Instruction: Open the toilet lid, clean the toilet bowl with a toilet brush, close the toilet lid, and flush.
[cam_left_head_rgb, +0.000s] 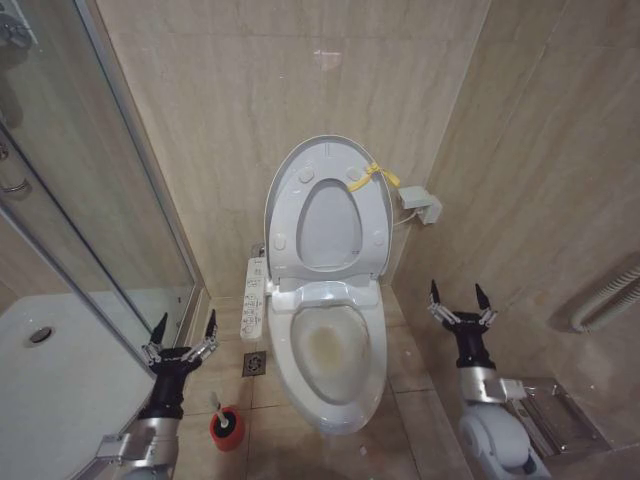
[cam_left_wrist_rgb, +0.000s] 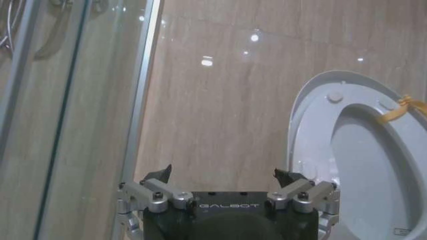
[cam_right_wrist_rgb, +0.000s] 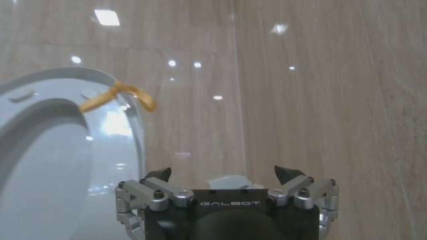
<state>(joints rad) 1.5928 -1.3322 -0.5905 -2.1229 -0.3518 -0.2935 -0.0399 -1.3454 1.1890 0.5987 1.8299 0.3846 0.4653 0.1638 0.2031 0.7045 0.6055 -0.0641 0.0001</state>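
My left gripper (cam_left_head_rgb: 186, 327) hangs low at my left, above the floor tiles between the shower's glass door (cam_left_head_rgb: 90, 190) and the toilet bowl (cam_left_head_rgb: 330, 350). Its fingers are spread wide with nothing between them. In the left wrist view the same gripper (cam_left_wrist_rgb: 227, 176) points at the beige wall tile, its two dark fingertips well apart, the glass door on one side and the raised lid on the other.

My right gripper (cam_left_head_rgb: 459, 297) is held on the other side of the toilet, near the side wall, also wide open and empty. In the right wrist view it (cam_right_wrist_rgb: 227, 173) faces the corner of the tiled walls.

The toilet lid (cam_left_head_rgb: 283, 190) stands upright, leaning back against the rear wall, and the ring-shaped seat (cam_left_head_rgb: 366, 215) is raised flat against it. Small round bumpers show on the underside. A yellow ribbon (cam_left_head_rgb: 375, 176) is tied at the upper edge on my right side; it also shows in the left wrist view (cam_left_wrist_rgb: 400, 110) and the right wrist view (cam_right_wrist_rgb: 117, 96).

The bowl is open, with a brownish stain at its bottom. A long white button panel (cam_left_head_rgb: 255, 297) runs along its left side.

The toilet brush (cam_left_head_rgb: 217, 404) stands in its round red holder (cam_left_head_rgb: 227, 428) on the floor, just beside the bowl's left front and just below my left gripper, apart from it. A floor drain (cam_left_head_rgb: 254, 364) sits behind the holder, left of the bowl.
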